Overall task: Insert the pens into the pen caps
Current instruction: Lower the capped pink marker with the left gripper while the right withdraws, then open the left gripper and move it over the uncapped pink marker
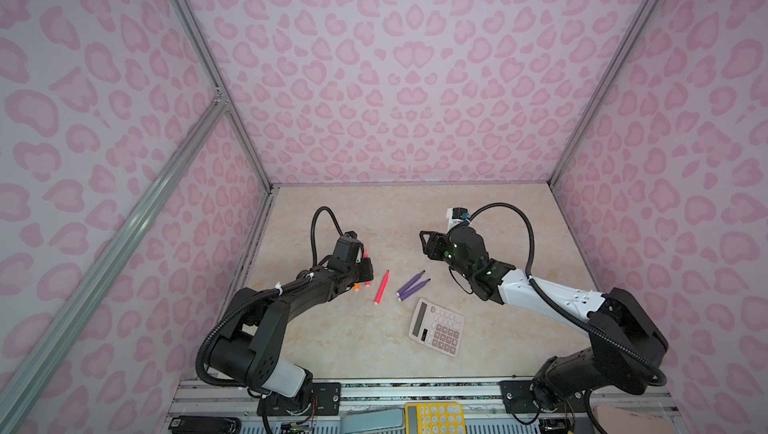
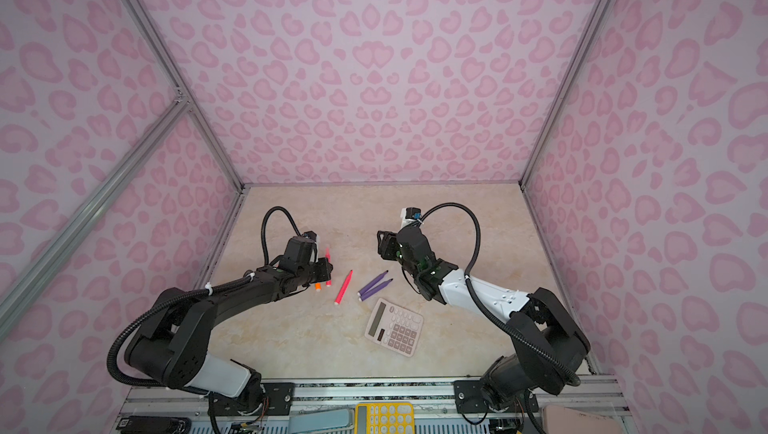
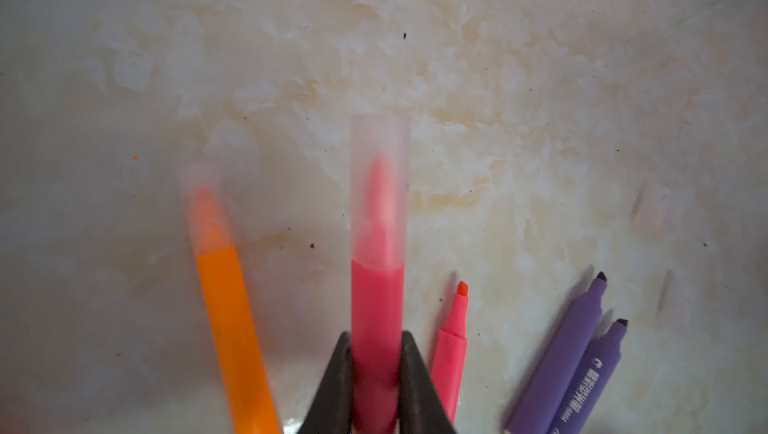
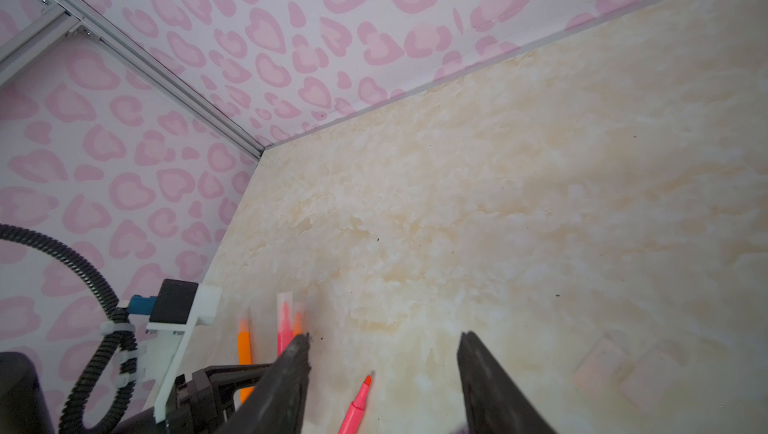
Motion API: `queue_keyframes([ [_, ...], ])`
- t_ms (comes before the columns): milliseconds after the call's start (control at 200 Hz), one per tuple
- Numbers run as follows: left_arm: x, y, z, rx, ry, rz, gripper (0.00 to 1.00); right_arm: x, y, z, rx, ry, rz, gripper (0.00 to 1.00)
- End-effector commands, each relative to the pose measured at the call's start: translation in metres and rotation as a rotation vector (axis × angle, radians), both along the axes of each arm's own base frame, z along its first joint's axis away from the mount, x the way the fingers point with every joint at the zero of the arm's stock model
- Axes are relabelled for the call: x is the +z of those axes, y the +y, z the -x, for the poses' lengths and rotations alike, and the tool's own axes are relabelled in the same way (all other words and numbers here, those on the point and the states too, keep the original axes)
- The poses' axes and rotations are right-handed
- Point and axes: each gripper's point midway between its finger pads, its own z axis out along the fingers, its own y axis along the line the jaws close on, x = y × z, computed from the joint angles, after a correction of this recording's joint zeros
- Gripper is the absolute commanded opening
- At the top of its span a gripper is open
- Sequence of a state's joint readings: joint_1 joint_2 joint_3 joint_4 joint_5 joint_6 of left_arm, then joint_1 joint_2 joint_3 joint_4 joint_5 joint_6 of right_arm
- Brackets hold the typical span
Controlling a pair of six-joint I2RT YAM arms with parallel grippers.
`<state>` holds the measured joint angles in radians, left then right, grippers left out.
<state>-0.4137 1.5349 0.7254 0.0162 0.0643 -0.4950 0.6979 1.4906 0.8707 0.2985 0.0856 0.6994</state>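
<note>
The fingers (image 3: 332, 390) of the left gripper (image 3: 375, 334) are pressed together on the capped pink-red pen (image 3: 377, 307). Its tip sits inside a clear pen cap (image 3: 380, 186). Just beside these fingers, outside their grip, is an orange pen (image 3: 226, 319), also capped and blurred. To the right of the fingers the uncapped pink-red pen (image 1: 382, 287) lies on the table (image 1: 340, 344). After it come two purple pens (image 1: 411, 283), touching side by side, and then a pinkish calculator (image 1: 436, 328). The right gripper (image 4: 384, 335) holds its fingers wide apart with nothing between them. Near them two faint loose caps (image 4: 600, 365) lie on the table.
</note>
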Motion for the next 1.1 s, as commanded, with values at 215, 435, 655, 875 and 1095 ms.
queue_keyframes([
  [215, -0.025, -0.003, -0.004, -0.015, 0.079, -0.091, 0.03, -0.013, -0.013, 0.004, -0.027, 0.04, 0.04, 0.58],
  [435, -0.026, 0.007, -0.006, 0.014, 0.074, -0.15, 0.03, -0.015, -0.013, 0.007, -0.022, 0.053, 0.039, 0.58],
  [655, -0.024, 0.009, -0.006, 0.012, 0.063, -0.165, 0.24, -0.013, -0.012, 0.012, -0.015, 0.052, 0.044, 0.58],
  [875, 0.013, -0.007, -0.008, -0.063, -0.048, -0.13, 0.45, -0.009, -0.016, 0.014, -0.028, 0.037, 0.044, 0.58],
  [1095, 0.035, -0.035, 0.021, -0.203, -0.129, -0.119, 0.48, -0.003, -0.025, 0.015, -0.056, 0.016, 0.054, 0.59],
])
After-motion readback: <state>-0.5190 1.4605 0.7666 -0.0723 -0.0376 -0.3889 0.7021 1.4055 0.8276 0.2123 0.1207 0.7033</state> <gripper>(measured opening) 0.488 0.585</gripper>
